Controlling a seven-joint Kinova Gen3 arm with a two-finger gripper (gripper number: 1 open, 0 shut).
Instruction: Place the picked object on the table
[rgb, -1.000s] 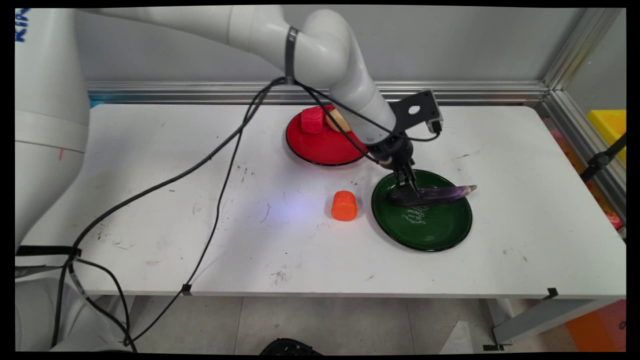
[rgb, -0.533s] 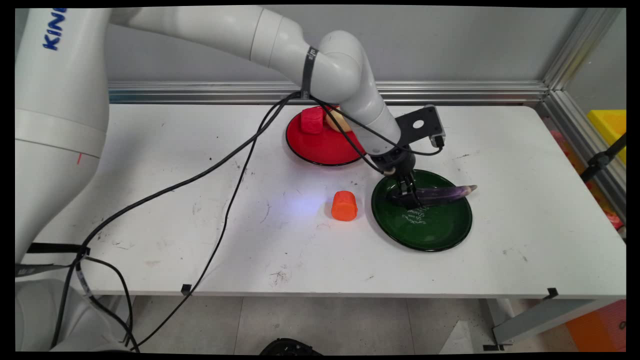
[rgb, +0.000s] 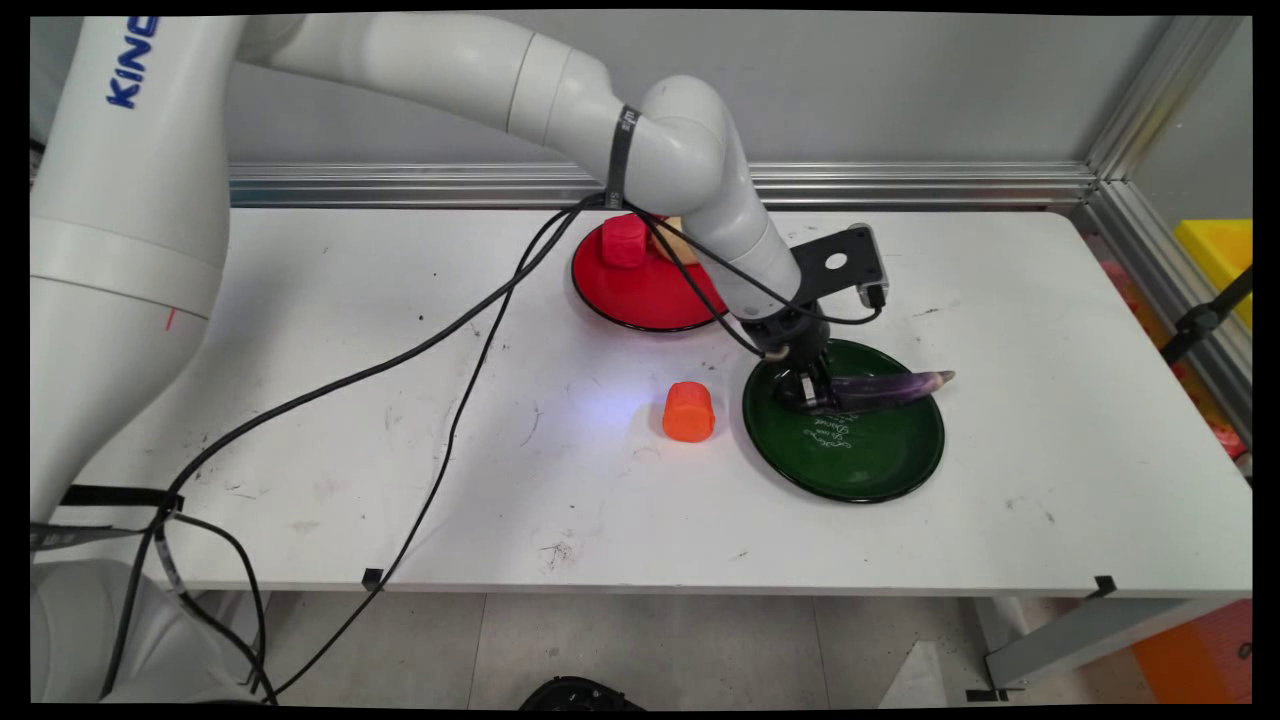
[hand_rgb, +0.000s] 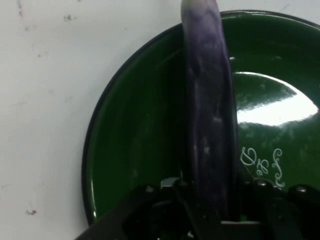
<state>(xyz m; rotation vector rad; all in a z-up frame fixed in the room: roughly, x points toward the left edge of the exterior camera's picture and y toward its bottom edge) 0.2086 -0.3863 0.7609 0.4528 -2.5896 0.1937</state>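
A long purple eggplant (rgb: 890, 387) lies across the far half of a dark green plate (rgb: 860, 462), its thin tip poking past the plate's right rim. My gripper (rgb: 812, 395) is down at the eggplant's thick left end. In the hand view the eggplant (hand_rgb: 210, 115) runs straight up from between my fingers, which press against both of its sides, so the gripper (hand_rgb: 212, 205) is shut on it. The eggplant still rests on the green plate (hand_rgb: 135, 140).
An orange cylinder-shaped piece (rgb: 688, 412) stands on the table just left of the green plate. Behind it is a red plate (rgb: 640, 295) holding a red block (rgb: 624, 241) and a yellowish item (rgb: 672, 230), partly hidden by the arm. Black cables trail leftward.
The gripper has come down onto the eggplant's left end and its fingers have drawn in around it. The eggplant and plates have not shifted.
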